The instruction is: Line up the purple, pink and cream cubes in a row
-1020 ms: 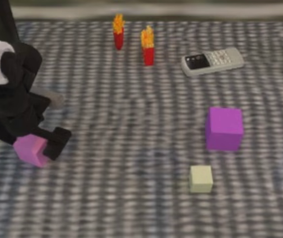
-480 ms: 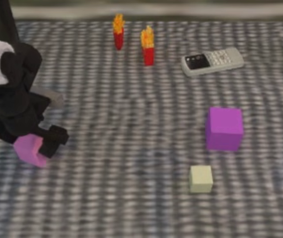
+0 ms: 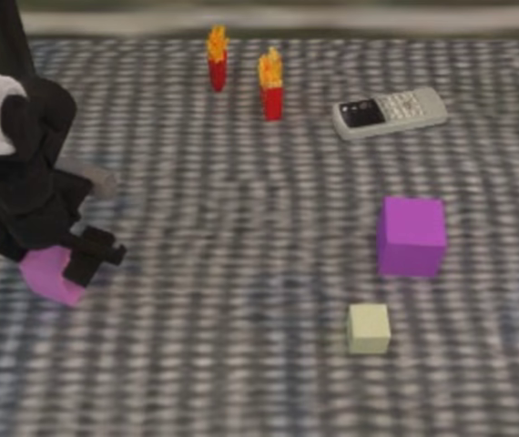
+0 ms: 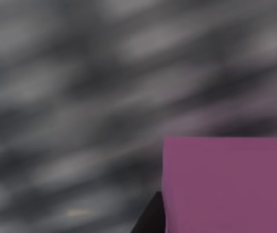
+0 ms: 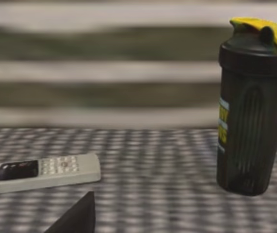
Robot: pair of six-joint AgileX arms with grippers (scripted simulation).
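The pink cube rests on the woven cloth at the table's left, half hidden under my left arm. My left gripper is shut on the pink cube, with one dark finger pressed to the cube's right side. In the left wrist view the pink cube fills the corner, and a fingertip touches its edge. The purple cube sits at the right. The cream cube lies just in front of the purple one and slightly left of it. My right gripper is outside the top view; its wrist view shows one fingertip and bare cloth beside it.
Two red fries cartons stand at the back centre. A grey phone handset lies at the back right. The right wrist view shows a dark shaker bottle with a yellow lid standing to the right of the phone handset.
My left gripper's right finger has drawn in against the pink cube, and the cube has shifted slightly left. Purple and cream cubes have not moved.
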